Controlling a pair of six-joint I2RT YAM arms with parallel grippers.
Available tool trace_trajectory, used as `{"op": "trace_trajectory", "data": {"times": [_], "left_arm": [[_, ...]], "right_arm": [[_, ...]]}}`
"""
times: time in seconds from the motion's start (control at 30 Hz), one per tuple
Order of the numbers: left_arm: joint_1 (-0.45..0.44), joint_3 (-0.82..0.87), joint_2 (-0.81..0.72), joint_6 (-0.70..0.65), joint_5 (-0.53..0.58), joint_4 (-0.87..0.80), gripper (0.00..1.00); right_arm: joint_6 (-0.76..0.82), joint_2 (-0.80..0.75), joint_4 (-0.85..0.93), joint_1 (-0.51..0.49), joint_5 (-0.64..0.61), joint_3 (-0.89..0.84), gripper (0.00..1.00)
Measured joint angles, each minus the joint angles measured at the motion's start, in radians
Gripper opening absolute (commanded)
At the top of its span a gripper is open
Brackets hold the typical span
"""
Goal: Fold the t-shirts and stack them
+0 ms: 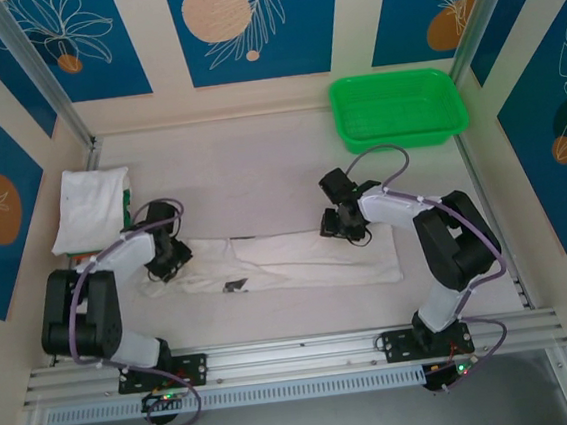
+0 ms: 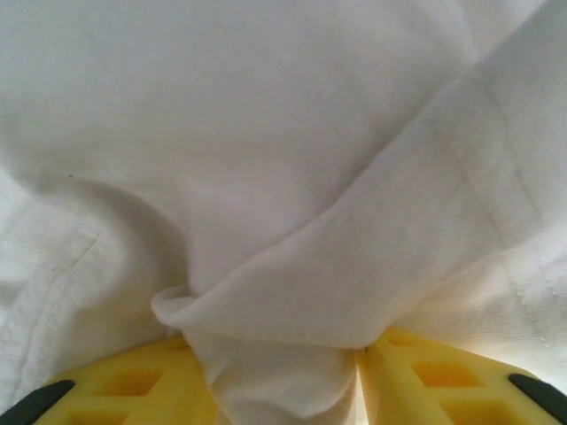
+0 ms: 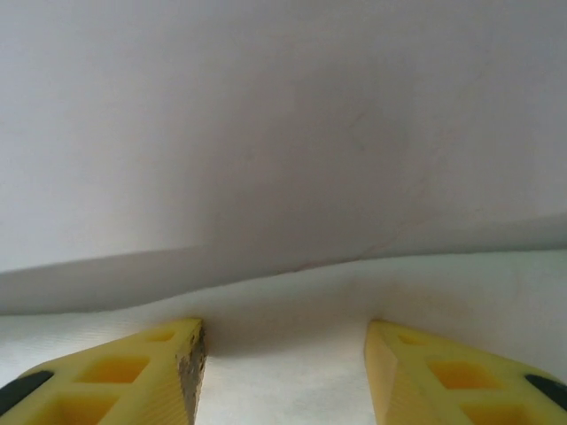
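Top external | pale table [image 1: 259, 165] | white t-shirt [image 1: 308, 260] spread | blue leaf-print walls [image 1: 296, 30]

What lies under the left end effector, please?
A white shirt, one fold between the fingers of the left end effector; the table beneath is covered.

There are two white shirts, one folded shirt [image 1: 90, 208] and one flat shirt [image 1: 298, 261], and the flat one carries one small dark label [image 1: 235, 285]. There is one green basket [image 1: 399, 109] and one table [image 1: 259, 165]. Two arms, the left arm [image 1: 82, 307] and the right arm [image 1: 452, 241], each end in one gripper, the left gripper [image 1: 166, 266] and the right gripper [image 1: 347, 228], with two yellow fingers [image 3: 133, 372] apiece.
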State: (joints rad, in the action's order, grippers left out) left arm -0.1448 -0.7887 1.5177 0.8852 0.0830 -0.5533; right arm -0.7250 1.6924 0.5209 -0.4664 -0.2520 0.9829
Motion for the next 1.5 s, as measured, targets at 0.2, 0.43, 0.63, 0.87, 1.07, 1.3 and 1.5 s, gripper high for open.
{"op": "trace_trajectory", "data": {"times": [0.2,0.43,0.63,0.87,1.07,1.3,1.5], "left_arm": [[-0.029,-0.247,0.230,-0.050,-0.013,0.038,0.41],[-0.040,-0.673,0.541,-0.123,-0.051,0.003,0.43],[-0.044,-1.115,0.813,-0.205,-0.056,-0.124,0.54],[-0.054,-1.677,1.124,-0.292,-0.057,-0.326,0.53],[-0.054,-1.778,1.175,-0.322,-0.069,-0.370,0.61],[-0.054,-1.663,1.108,-0.355,-0.079,-0.317,0.72],[-0.052,-1.540,0.999,-0.375,-0.084,-0.294,0.95]], "right_arm": [[-0.010,-0.059,-0.036,0.080,0.035,-0.076,0.51],[-0.026,-0.124,-0.049,0.100,0.055,-0.148,0.52],[-0.046,-0.147,-0.065,0.066,0.061,-0.173,0.52],[-0.089,-0.150,-0.089,-0.042,0.100,-0.180,0.52],[-0.113,-0.135,-0.085,-0.140,0.130,-0.160,0.52],[-0.048,-0.136,-0.057,-0.142,0.122,-0.079,0.66],[0.097,-0.068,-0.106,-0.071,0.122,0.142,0.68]]}}
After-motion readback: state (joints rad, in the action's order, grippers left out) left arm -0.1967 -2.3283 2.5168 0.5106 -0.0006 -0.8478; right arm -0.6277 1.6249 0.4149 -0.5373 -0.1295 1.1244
